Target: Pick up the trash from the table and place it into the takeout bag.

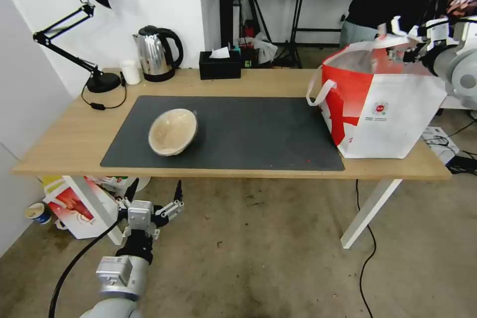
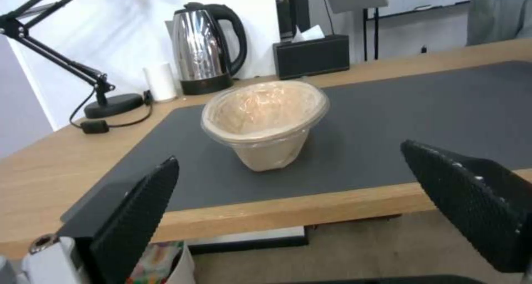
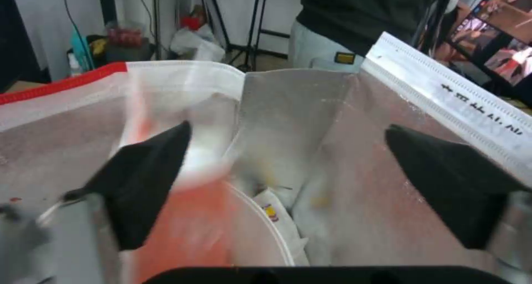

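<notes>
Our right claw hangs wide open, empty, over the takeout bag. Our left claw, also open and empty, could tip the upright paper bowl on the desk.

blurred red-and-white shape inside takeout bag (unidentifiable), right gripper fingers small, bag contents hidden

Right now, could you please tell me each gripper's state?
Left gripper: open, empty, below the table edge.
Right gripper: open over the takeout bag.
</notes>
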Robot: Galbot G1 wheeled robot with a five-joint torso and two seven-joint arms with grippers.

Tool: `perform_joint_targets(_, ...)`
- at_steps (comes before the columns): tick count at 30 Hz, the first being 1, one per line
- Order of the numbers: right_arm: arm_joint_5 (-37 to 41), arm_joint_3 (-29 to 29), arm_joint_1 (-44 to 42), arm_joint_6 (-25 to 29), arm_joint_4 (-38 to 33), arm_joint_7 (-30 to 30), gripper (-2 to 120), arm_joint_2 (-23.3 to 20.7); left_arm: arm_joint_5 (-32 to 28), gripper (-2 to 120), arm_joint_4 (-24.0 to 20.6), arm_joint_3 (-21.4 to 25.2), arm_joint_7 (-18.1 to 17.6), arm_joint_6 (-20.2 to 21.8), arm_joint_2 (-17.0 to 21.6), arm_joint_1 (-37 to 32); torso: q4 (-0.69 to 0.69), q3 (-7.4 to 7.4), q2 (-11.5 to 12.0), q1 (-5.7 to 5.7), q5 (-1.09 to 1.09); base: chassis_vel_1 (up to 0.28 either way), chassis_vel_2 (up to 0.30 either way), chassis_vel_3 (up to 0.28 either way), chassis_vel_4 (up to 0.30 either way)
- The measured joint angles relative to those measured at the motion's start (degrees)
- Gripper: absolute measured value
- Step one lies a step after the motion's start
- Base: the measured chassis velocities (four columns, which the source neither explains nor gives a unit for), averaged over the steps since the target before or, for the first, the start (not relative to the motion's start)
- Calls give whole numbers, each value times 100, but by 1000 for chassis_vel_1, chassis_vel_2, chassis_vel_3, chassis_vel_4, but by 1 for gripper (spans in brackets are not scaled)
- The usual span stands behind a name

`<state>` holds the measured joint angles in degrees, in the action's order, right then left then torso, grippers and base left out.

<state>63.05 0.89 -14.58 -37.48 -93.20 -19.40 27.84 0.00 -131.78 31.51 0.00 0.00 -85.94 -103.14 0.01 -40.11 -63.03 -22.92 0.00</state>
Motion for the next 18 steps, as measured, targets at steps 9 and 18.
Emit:
perform_joint_targets(9, -1, -40, 12, 53, -60, 2, 100, -142, 0, 100, 0, 0, 0, 0, 0, 0, -1, 0, 0, 0, 0, 0, 0, 0, 0)
perform_joint_targets(18, 6, -46, 8, 90, -137, 2, 100, -188, 0, 100, 0, 0, 0, 0, 0, 0, -1, 0, 0, 0, 0, 0, 0, 0, 0)
